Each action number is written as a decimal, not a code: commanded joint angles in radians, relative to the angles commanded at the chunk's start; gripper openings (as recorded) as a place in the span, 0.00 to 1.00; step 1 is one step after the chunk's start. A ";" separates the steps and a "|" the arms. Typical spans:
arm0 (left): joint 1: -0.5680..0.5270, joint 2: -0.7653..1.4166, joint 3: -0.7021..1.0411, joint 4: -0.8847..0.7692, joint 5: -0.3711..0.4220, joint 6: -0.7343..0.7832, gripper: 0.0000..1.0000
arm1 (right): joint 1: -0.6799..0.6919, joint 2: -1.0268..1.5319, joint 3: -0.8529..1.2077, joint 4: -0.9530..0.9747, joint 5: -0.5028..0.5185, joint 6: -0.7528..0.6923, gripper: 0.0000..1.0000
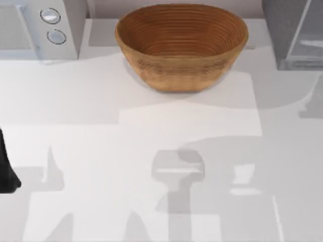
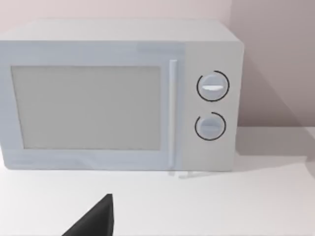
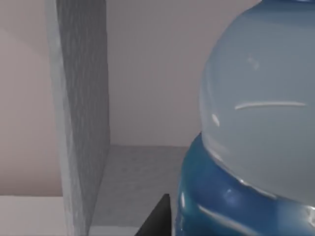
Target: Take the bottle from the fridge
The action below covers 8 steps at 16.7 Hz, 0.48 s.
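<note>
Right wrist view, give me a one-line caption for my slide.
Close-up of the clear bottle with its blue band, beside the fridge wall's grey edge, a pale interior behind.

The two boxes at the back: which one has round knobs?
The white box at the table's back left; two round knobs sit beside its door. The dark grey fridge has none.

Woven wicker-like basket (image 1: 181,45) with ribbed brown coils, matt white table (image 1: 101,131) around it, left of the basket a smooth pale microwave (image 2: 118,93) with satin plastic-looking knobs, translucent glossy plastic bottle (image 3: 261,123), finely textured matt grey fridge (image 3: 81,113) wall beside it.
</note>
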<state>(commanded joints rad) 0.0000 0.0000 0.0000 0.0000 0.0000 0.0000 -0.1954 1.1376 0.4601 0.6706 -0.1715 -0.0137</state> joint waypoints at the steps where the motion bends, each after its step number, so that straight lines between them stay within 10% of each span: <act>1: 0.000 0.000 0.000 0.000 0.000 0.000 1.00 | 0.015 -0.090 -0.036 -0.053 0.014 0.001 0.00; 8: 0.000 0.000 0.000 0.000 0.000 0.000 1.00 | 0.122 -0.735 -0.290 -0.422 0.108 0.009 0.00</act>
<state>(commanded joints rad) 0.0000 0.0000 0.0000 0.0000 0.0000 0.0000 -0.0730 0.4025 0.1697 0.2482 -0.0637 -0.0044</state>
